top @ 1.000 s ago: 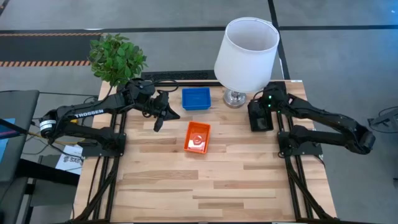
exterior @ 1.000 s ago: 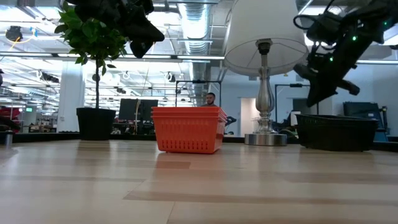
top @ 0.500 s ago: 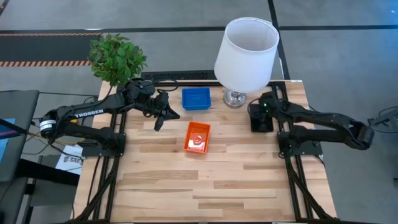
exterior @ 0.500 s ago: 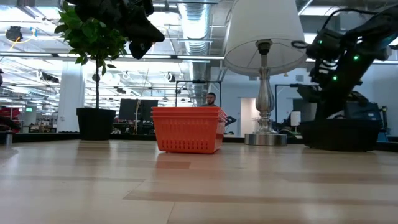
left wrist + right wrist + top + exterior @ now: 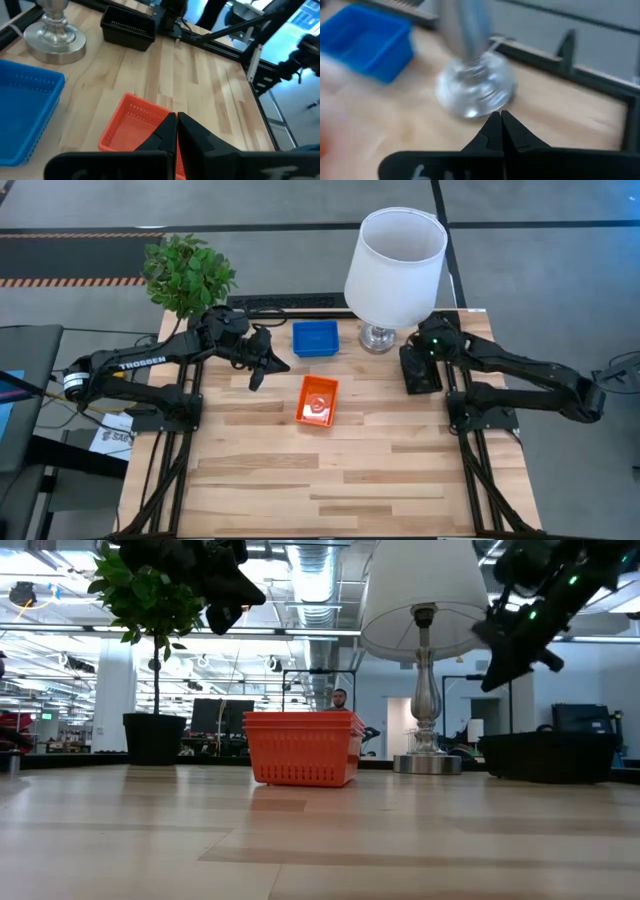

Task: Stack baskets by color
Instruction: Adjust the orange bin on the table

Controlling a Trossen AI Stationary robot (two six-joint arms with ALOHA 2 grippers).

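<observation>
Baskets look sorted, both tools empty

My right tool (image 5: 424, 352) is clenched on nothing, lifted just above the black baskets (image 5: 419, 370) at the bench's right, by the lamp (image 5: 396, 265). Left tool (image 5: 256, 372), also clenched empty, hovers between blue basket (image 5: 315, 338) and orange basket (image 5: 317, 400) mid-bench.
</observation>
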